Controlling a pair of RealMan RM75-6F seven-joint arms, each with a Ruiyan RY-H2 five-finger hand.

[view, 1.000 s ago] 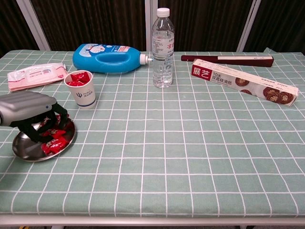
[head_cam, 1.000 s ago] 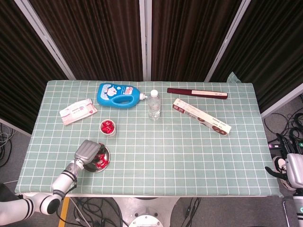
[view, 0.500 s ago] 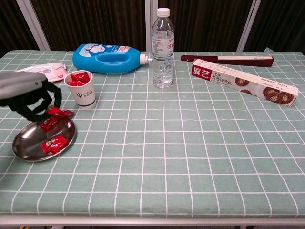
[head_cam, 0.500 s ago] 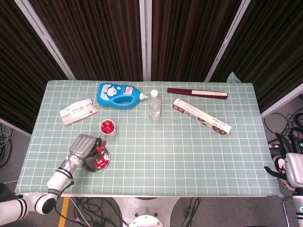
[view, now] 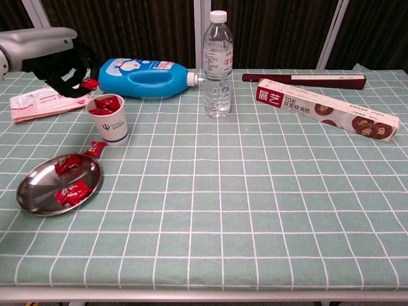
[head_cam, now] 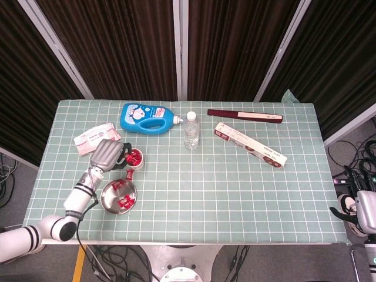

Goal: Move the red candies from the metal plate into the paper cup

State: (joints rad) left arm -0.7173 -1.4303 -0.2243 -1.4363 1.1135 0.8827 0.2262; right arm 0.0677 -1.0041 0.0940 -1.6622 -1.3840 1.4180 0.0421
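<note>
While my left hand [view: 60,60] hangs above the cup [view: 108,118], its dark fingers [view: 71,81] are curled in and pinch one red candy [view: 90,83] just over the cup's far left rim. From the head view the same hand [head_cam: 108,154] sits just left of the cup [head_cam: 134,158], with the arm running back toward the near left corner of the surface [head_cam: 235,200]. I can see several red candies [view: 105,105] already heaped inside the cup, reaching up to its rim. The plate [view: 32,191] lies near me and to the left of the cup, close to it but apart. Three candies are on the plate: one [view: 66,164] at its far edge, two together nearer its front right. One more candy [view: 95,149] lies on the checked cloth, between the plate's far right rim and the foot of the cup, off the plate.

My right hand [head_cam: 363,212] shows only at the far right edge of the head view, down beside the surface and off it; I cannot tell how its fingers are set.

Behind the cup lies a blue jug [view: 143,78] on its side, with a wipes pack [view: 39,102] to its left and a water bottle [view: 217,64] standing upright to its right. Further right a long foil box [view: 326,109] lies at a slant, and a dark red case [view: 305,79] lies along the far edge.
</note>
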